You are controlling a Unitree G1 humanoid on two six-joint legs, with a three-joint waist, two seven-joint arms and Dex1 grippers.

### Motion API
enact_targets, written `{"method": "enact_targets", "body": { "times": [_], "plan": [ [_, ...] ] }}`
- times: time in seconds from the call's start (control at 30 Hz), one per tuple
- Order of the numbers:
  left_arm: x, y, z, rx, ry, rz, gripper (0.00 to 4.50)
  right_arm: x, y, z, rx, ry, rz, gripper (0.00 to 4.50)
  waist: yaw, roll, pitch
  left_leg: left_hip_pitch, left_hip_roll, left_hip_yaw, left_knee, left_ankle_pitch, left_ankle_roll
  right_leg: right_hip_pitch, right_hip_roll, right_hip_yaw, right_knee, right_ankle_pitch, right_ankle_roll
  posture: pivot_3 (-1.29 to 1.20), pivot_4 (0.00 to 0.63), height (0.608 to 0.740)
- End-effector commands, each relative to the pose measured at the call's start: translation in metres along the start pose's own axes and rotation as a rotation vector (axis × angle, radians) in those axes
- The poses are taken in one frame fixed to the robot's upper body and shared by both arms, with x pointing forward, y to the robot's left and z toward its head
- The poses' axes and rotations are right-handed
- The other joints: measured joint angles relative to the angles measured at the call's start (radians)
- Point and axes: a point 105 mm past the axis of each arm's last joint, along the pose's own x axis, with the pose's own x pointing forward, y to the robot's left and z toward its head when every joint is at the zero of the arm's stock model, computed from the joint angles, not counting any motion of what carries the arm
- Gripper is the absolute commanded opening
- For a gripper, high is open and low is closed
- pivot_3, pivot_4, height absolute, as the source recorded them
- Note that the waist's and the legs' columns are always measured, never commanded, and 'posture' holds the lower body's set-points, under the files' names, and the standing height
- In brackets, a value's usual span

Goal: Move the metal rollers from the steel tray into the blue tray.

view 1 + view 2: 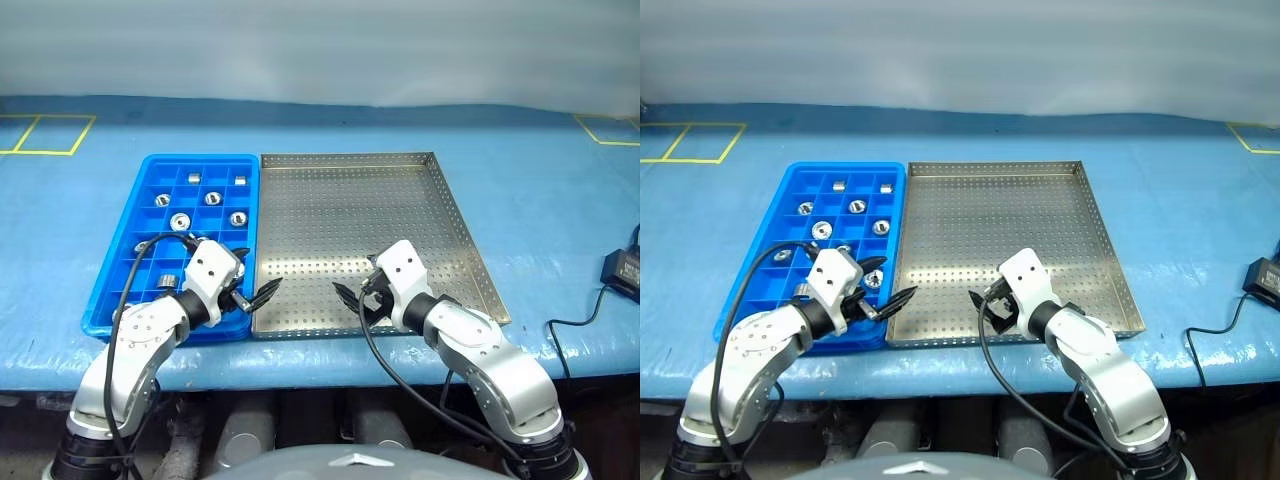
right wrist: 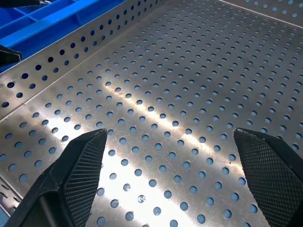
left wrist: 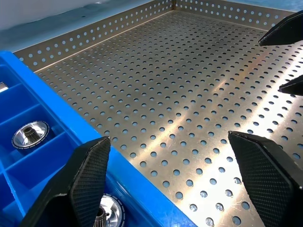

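- The steel tray lies on a blue-covered table, touching the blue tray's right side; its perforated floor is bare.
- The blue tray holds the metal rollers, each in its own compartment.
- A black adapter with cable sits at the table's right edge.
- Left gripper hovers over the seam between the trays, fingers spread wide, holding nothing.
- Right gripper hovers over the steel tray's near part, fingers wide apart, holding nothing.
- No readable writing.
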Motion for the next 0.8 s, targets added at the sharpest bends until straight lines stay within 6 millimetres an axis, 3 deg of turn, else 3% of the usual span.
{"method": "enact_targets", "body": {
  "times": [0.03, 0.8],
  "plan": [
    [-0.0007, -0.003, 0.013, 0.041, -0.046, -0.015, 4.33, -0.0032, -0.0014, 0.0113, -0.021, -0.048, -0.016, 4.5, 0.0, 0.0, 0.0, 0.0, 0.0, 0.0, 0.0, 0.0, 0.0, 0.0, 0.0, 0.0, 0.0, 0.0, 0.0, 0.09, 0.15, 0.74],
    [-0.0024, -0.0025, 0.0124, 0.042, -0.043, -0.008, 4.33, 0.0002, 0.0019, 0.0126, -0.018, -0.054, -0.001, 4.5, 0.001, 0.0, 0.0, 0.0, 0.0, 0.0, 0.0, 0.0, 0.0, 0.0, 0.0, 0.0, 0.0, 0.0, 0.0, 0.1, 0.15, 0.74]
  ]
}}
